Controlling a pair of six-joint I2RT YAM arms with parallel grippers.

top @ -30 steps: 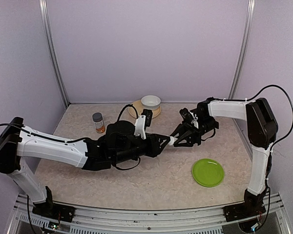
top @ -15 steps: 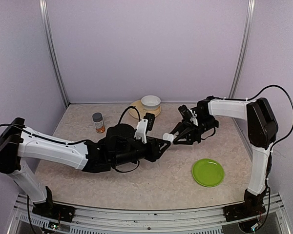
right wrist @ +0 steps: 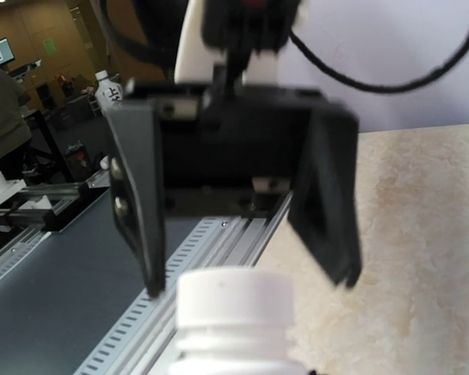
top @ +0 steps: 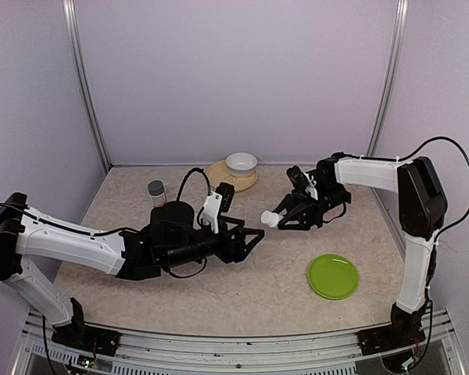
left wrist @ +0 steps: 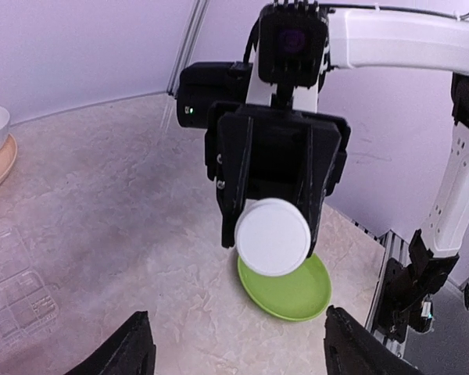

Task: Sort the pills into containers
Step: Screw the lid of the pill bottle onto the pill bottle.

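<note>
"Backing off to the left, the left gripper (top: 254, 237) had let go of the white bottle (top: 270, 219). Its jaws stood open, clear of the cap (left wrist: 272, 237)."

"And the right gripper (top: 285, 220)?"

"Clamped on that bottle, held sideways above the table (top: 219, 297), cap pointing left."

"The pill box (left wrist: 16, 289)?"

"Flat on the table, on the far side of the left gripper, toward the bowl (top: 241, 163)."

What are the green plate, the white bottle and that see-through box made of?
Green plate: probably plastic, going by its even bright colour and soft sheen.
White bottle: looks like opaque matte plastic, with a smooth moulded cap.
See-through box: clear glossy plastic by the look, with thin transparent walls and dividers that catch the light.
</note>
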